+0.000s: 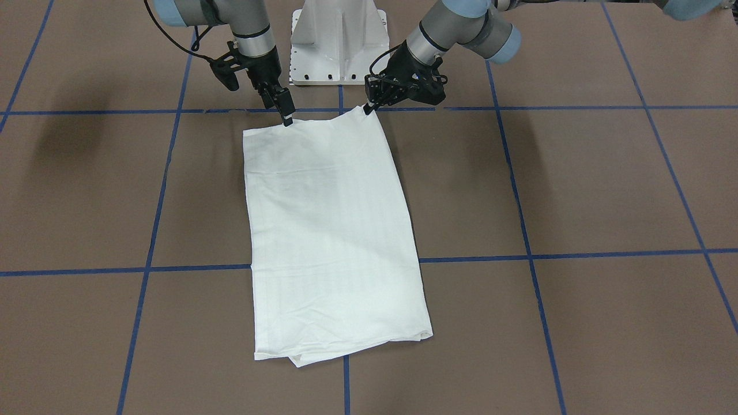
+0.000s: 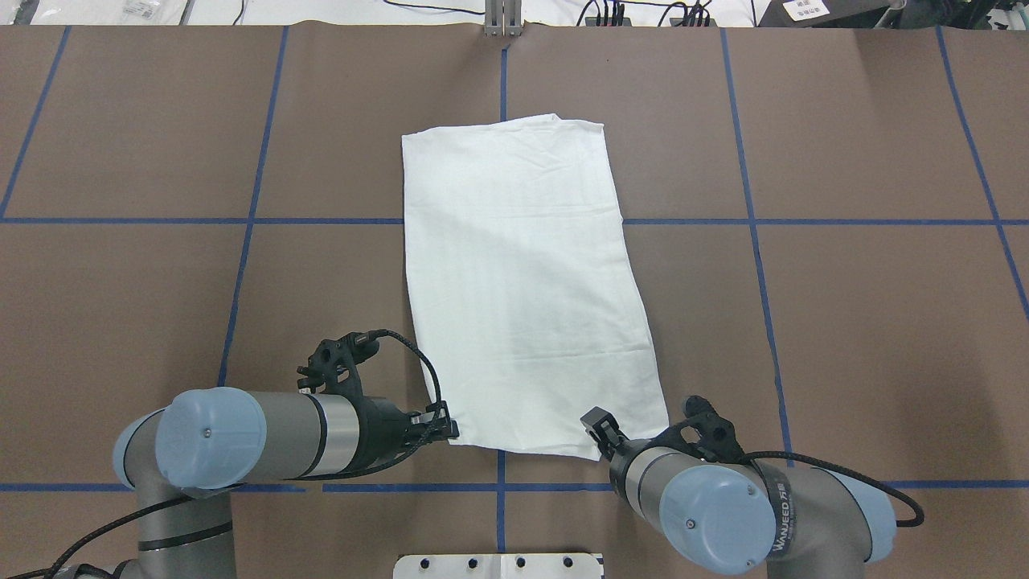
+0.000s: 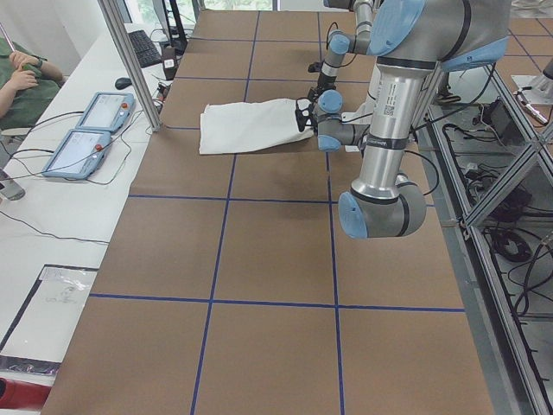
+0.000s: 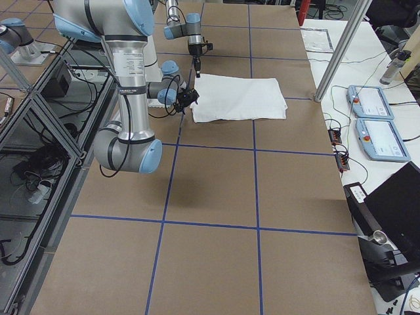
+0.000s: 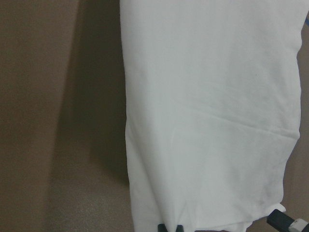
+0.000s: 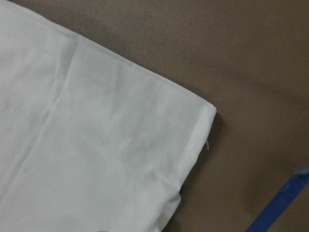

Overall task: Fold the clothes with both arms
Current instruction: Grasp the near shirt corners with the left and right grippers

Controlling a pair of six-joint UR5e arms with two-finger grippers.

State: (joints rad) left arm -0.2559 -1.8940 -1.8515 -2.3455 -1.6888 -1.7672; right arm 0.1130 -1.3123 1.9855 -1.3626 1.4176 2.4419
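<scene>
The white shirt (image 1: 334, 230) lies folded into a long rectangle on the brown table, its plain side up; no print or neck shows. It also shows in the overhead view (image 2: 522, 281) and in both wrist views (image 5: 207, 121) (image 6: 96, 145). My left gripper (image 1: 367, 108) is shut on the shirt's near corner on my left (image 2: 450, 432), which is slightly lifted. My right gripper (image 1: 286, 119) is open at the other near corner (image 2: 601, 430). In the left wrist view two dark fingertips (image 5: 163, 227) pinch the hem. The right wrist view shows no fingers.
The white metal pedestal (image 1: 339, 40) stands just behind the grippers. Blue tape lines (image 1: 340, 265) grid the table. Teach pendants (image 3: 95, 130) lie on the side bench across the table, and a seated person (image 3: 22, 78) is beside it.
</scene>
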